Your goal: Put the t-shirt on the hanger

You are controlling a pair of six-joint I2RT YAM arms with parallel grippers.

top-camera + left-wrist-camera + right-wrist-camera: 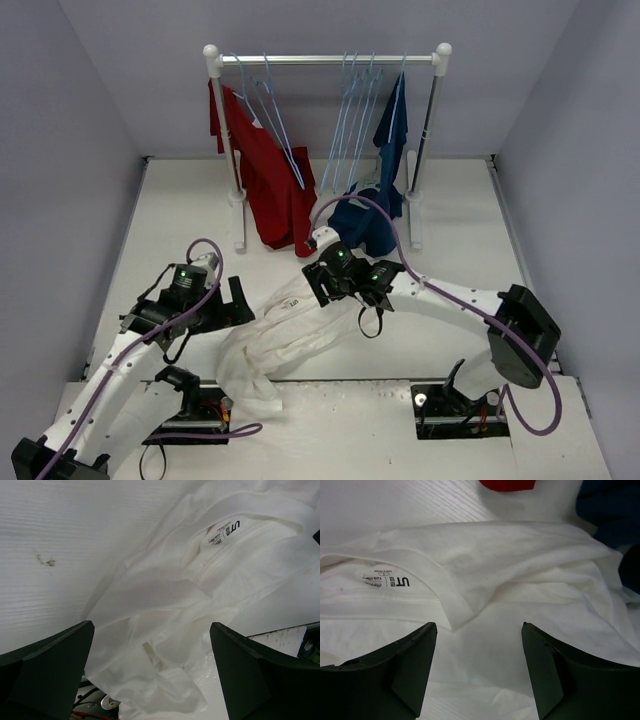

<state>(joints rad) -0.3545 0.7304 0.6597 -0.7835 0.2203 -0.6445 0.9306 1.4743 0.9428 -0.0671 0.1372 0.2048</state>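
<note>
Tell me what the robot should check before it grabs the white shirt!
1. The left hand is open: ok, jaws wide apart over the t-shirt.
2. The right hand is open: not ok, jaws only part open above the collar.
3. The collar is easy to find: ok, its label faces up.
4. The t-shirt lies flat: not ok, it is crumpled on the table.
5. The hangers are ready: not ok, all hang on the rack, none held.
6. Either hand touches cloth: cannot tell, the left does not but the right is unclear.
</note>
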